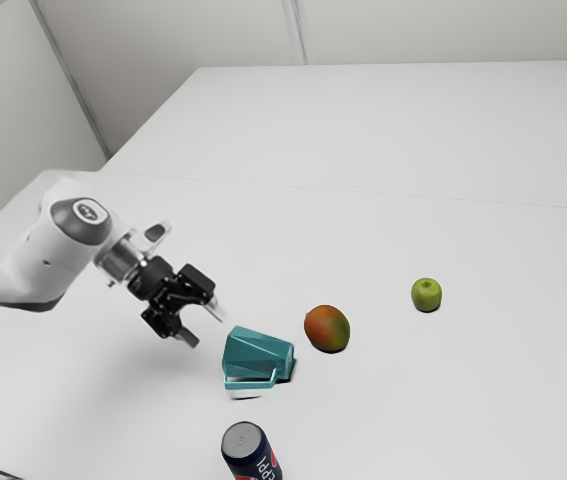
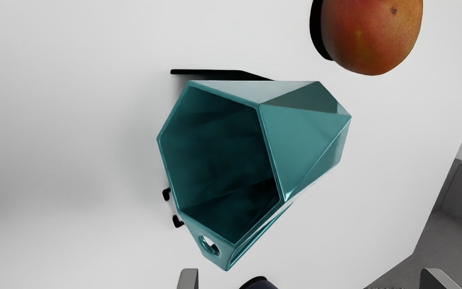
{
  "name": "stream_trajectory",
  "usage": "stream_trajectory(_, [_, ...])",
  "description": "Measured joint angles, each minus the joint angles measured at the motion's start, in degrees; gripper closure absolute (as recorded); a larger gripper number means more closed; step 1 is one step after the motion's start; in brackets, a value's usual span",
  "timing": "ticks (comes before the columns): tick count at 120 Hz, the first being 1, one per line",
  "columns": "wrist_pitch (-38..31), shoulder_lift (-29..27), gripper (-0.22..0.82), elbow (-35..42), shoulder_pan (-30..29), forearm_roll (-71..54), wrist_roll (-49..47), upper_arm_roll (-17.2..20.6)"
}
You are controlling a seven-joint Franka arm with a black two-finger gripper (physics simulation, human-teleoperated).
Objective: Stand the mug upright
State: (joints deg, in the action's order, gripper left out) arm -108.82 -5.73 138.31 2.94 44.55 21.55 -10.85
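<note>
Tipped mug, wide-open fingers, and a mango in the way of a slide

The glossy teal, faceted mug (image 1: 258, 354) lies on its side on the smooth white worktop (image 1: 403, 400), so it is not upright. Its mouth faces the arm, its base points toward the exterior view's right, and its angular teal handle (image 2: 215, 251) juts out on the side of the dark blue soda can (image 1: 249, 452). The grey-tipped fingers (image 1: 188, 338) stand wide apart above the worktop, short of the mouth, and have hold of nothing.

The likeliest trouble is a poor grip. The body narrows toward its base and its sides are slanting facets, so fingers closing on it could slide off or twist it. Catching the handle on one side alone could swing the mug round. A push at the rim could drive it toward the round red-orange mango (image 1: 327, 329) just beyond, which could then roll toward the small green apple (image 1: 426, 295). A wide, low sweep on the handle side risks knocking the upright can. If the mug is turned too little and let go before its base sits flat, it could topple back.
</note>
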Motion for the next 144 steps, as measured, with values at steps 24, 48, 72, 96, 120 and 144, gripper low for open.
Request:
stream_trajectory(24, [-2.15, 1.89, 0.0, 0.44, 0.35, 3.9, 1.0, 1.72])
stream_trajectory(48, [-3.92, 3.57, 0.0, 0.07, 0.35, 5.53, 2.1, 2.47])
stream_trajectory(72, [-5.22, 5.52, 0.0, -0.32, -0.43, 7.4, 2.91, 3.89])
stream_trajectory(96, [-6.47, 6.75, 0.02, -0.56, -1.1, 10.07, 3.47, 5.58])
stream_trajectory(120, [-7.9, 6.83, 0.26, -0.5, -0.44, 11.74, 3.68, 7.64])
stream_trajectory(144, [-8.96, 5.46, 0.6, -0.81, 1.82, 13.17, 3.34, 9.31])
